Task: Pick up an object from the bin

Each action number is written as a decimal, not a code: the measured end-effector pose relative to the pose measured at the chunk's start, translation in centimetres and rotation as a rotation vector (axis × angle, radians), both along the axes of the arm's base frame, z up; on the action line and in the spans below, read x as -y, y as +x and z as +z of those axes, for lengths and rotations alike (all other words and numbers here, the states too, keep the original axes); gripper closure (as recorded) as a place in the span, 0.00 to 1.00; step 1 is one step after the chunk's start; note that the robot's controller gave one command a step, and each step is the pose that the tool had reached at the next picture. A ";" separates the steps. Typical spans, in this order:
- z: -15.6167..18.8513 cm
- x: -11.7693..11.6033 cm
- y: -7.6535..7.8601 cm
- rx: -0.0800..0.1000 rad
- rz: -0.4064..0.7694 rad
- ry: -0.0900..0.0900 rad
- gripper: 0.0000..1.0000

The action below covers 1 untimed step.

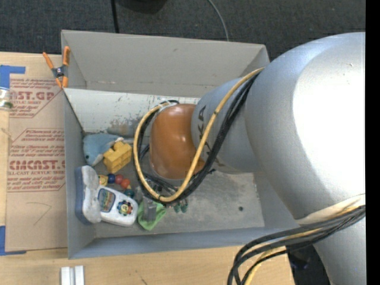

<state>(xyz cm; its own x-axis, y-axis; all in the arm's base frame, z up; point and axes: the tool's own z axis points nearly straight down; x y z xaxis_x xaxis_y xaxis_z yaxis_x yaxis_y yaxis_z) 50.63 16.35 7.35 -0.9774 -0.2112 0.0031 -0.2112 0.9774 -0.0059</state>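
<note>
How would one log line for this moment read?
gripper: over green thing, bin front | beside: white toy phone | hold: cannot tell

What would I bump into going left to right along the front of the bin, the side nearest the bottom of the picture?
white soft thing → white toy with colourful buttons → crumpled green thing

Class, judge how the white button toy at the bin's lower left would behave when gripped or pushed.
The white button toy looks hard plastic, probably stiff. Its smooth rounded shell may slip. Lying flat, it should slide, not roll.
</note>
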 end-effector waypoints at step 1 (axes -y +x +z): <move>-0.1 -0.1 0.0 0.004 -0.002 0.001 1.00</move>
